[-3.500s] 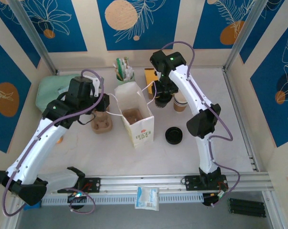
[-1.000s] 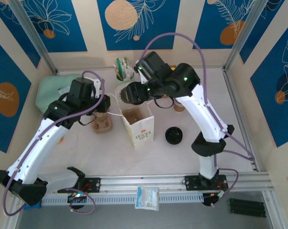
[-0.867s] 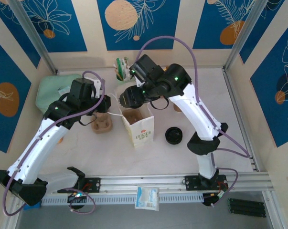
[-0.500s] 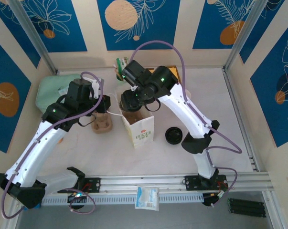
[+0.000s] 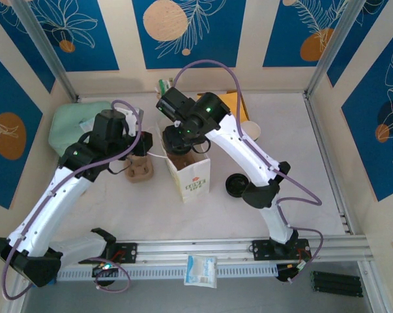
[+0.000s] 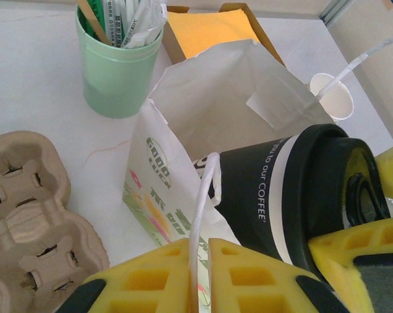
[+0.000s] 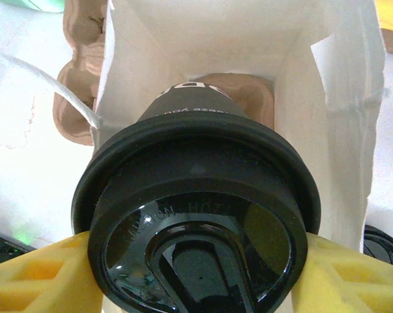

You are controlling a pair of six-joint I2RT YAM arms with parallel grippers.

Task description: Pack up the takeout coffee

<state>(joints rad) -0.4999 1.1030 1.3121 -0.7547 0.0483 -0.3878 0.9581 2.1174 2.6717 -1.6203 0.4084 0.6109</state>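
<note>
Right gripper point(image 7: 196, 277) clamped the takeout coffee point(image 6: 268, 189), a dark cup with a black lid, between its yellow fingers. Cup sat tilted at the open mouth of the white paper bag point(image 6: 209, 104), directly below that gripper. Left gripper point(image 6: 197, 274) pinched shut on the bag's thin white handle point(image 6: 203, 208). Pulp carrier point(image 6: 27, 222) lay to its left.

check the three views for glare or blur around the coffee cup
Right wrist: faint pale reflections on the glossy lid of the coffee cup, and the yellow right fingers at the frame's bottom look soft. Left wrist: the cup's lettering is sharp, the near left fingers slightly blurred. Top external: even light, soft shadows, no glare on the paper bag.
</note>
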